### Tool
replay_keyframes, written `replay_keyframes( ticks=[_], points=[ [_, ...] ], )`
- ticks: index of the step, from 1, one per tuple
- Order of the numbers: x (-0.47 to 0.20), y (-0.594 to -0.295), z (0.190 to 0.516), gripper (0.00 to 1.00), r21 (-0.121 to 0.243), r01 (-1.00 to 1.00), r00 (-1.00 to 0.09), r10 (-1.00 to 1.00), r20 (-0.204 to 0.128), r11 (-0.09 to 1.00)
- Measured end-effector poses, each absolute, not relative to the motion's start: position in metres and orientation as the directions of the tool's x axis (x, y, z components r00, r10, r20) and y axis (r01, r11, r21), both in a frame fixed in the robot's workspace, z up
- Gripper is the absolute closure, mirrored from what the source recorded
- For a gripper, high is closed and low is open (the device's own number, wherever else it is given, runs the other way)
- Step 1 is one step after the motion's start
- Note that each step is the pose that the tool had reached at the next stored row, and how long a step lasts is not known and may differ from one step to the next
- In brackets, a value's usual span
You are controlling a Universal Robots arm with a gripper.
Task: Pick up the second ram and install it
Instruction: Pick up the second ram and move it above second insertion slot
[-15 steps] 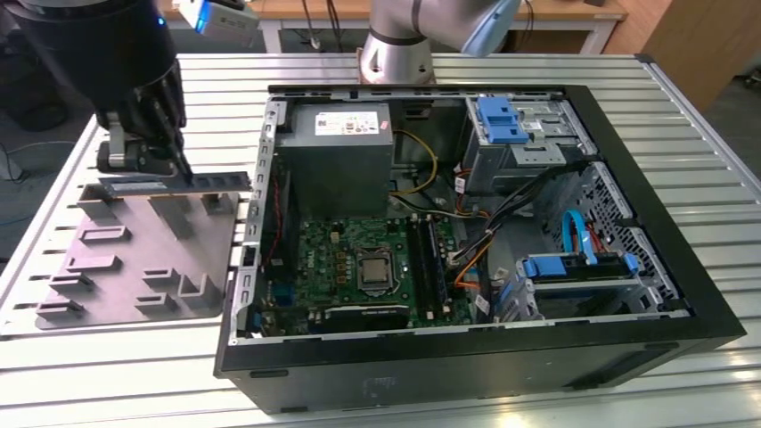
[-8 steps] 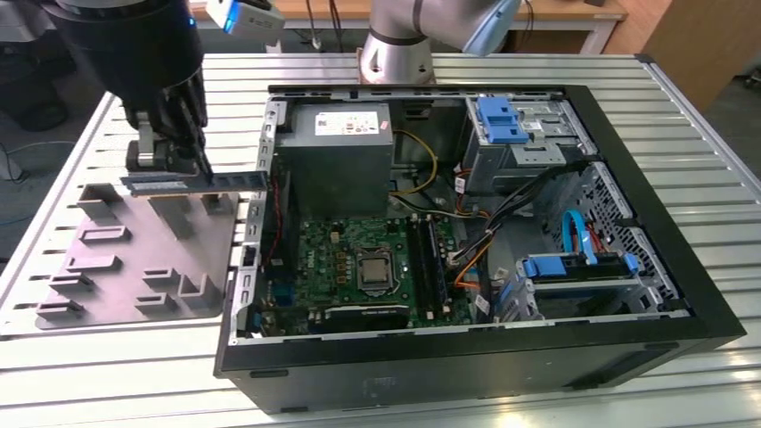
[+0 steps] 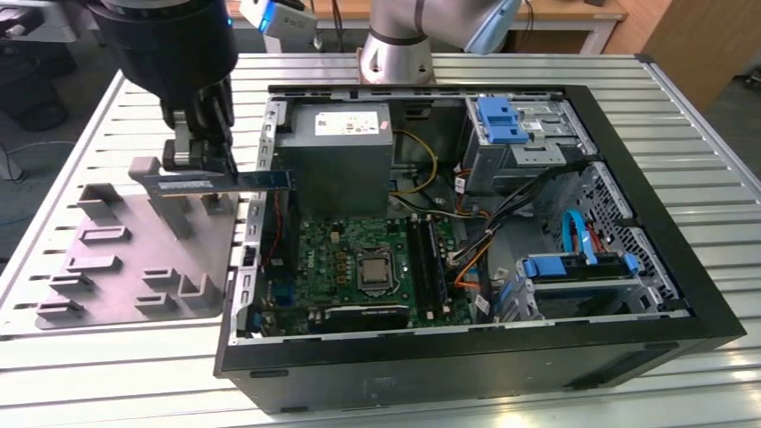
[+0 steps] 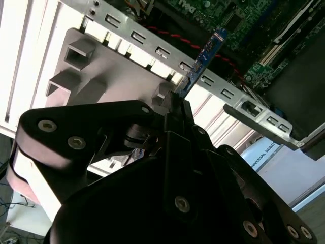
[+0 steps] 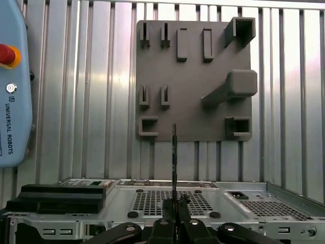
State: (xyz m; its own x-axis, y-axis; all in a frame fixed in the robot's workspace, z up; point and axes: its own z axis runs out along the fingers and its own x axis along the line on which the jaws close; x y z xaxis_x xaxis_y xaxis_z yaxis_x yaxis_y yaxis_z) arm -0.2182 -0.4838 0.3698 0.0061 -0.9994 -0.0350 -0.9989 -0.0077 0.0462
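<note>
In the exterior view my gripper (image 3: 200,169) is shut on the second ram (image 3: 256,180). The thin dark stick lies level in the air, above the grey fixture plate (image 3: 119,259) and reaching over the left wall of the open computer case (image 3: 476,357). The first wrist view shows the ram edge-on (image 4: 205,53) (image 5: 174,147), the second its blue face, sticking out from between my fingers (image 4: 172,109). The motherboard (image 3: 356,259) lies on the case floor, with long dark memory slots (image 3: 430,259) beside the processor socket. Whether a stick sits in those slots I cannot tell.
Inside the case are a grey power supply (image 3: 339,143), blue drive brackets (image 3: 500,120) (image 3: 571,266) and loose cables (image 3: 523,201). The robot's base (image 3: 398,53) stands behind the case. A teach pendant (image 5: 12,81) lies on the slatted table (image 3: 131,374).
</note>
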Motion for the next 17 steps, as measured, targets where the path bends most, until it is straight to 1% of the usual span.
replay_keyframes(
  ticks=[17],
  points=[
    [-0.175, -0.484, 0.370, 0.86, 0.047, -0.999, 0.006, -0.999, -0.035, -0.008]
  ],
)
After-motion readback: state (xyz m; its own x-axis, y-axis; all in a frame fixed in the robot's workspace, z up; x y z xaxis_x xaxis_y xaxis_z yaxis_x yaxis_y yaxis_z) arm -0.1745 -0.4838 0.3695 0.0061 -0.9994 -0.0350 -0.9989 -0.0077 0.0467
